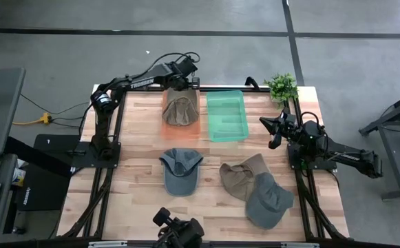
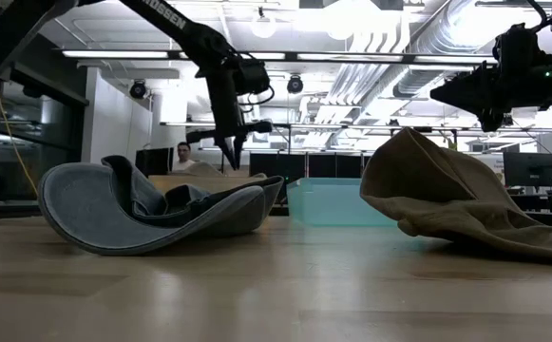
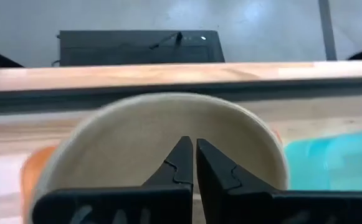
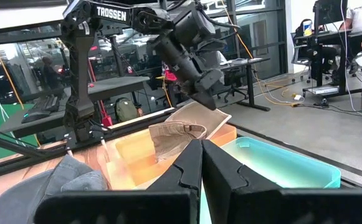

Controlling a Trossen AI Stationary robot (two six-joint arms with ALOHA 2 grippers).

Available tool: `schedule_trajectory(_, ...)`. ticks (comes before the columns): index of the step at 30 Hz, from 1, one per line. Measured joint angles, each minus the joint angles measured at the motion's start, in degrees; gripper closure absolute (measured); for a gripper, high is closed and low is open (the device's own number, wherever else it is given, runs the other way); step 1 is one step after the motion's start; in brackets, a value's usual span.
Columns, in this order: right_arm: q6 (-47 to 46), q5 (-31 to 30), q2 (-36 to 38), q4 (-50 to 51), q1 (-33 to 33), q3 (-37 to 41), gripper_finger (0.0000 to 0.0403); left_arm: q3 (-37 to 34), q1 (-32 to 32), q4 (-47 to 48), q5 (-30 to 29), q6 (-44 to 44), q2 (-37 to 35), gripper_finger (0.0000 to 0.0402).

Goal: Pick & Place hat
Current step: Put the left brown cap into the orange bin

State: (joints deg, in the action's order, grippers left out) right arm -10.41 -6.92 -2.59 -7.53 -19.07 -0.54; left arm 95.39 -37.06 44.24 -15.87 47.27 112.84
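Note:
A tan brimmed hat [image 1: 180,110] lies in the orange bin [image 1: 188,129] at the table's far side, with its brim [image 4: 196,118] tipped up. My left gripper [image 1: 180,87] hangs over the hat's far end, pointing down, fingers shut [image 3: 190,146]. A grey cap [image 1: 180,169] rests crown-up mid-table. Another tan hat [image 1: 242,177] and a second grey cap [image 1: 269,200] lie overlapped near the right front. My right gripper [image 1: 274,131] hovers shut [image 4: 200,146] by the right edge, holding nothing. My left gripper's shut fingertips [image 4: 210,99] stand right at the far edge of the tan hat's brim [image 4: 213,113], coming from above. I cannot tell whether they touch it. The hat's crown sits in the orange bin.
A green bin [image 1: 226,116] stands just right of the orange one. A small potted plant [image 1: 281,86] sits at the far right corner. Bare wood lies along the left side and near edge. A person [image 2: 182,155] sits in the room beyond.

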Motion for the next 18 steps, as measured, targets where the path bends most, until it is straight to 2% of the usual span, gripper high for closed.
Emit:
schedule_trajectory(9, 0.00, 0.00, -0.02, 0.00, 0.00, 0.00, 0.0398, -1.08, 0.00, 0.85, -1.03, 1.03, 2.19, 0.0401)
schedule_trajectory(18, 0.00, 0.00, -0.02, 0.00, 0.00, 0.00, 0.0398, -1.22, 0.01, 5.25, 1.60, -0.29, 4.11, 0.0401)
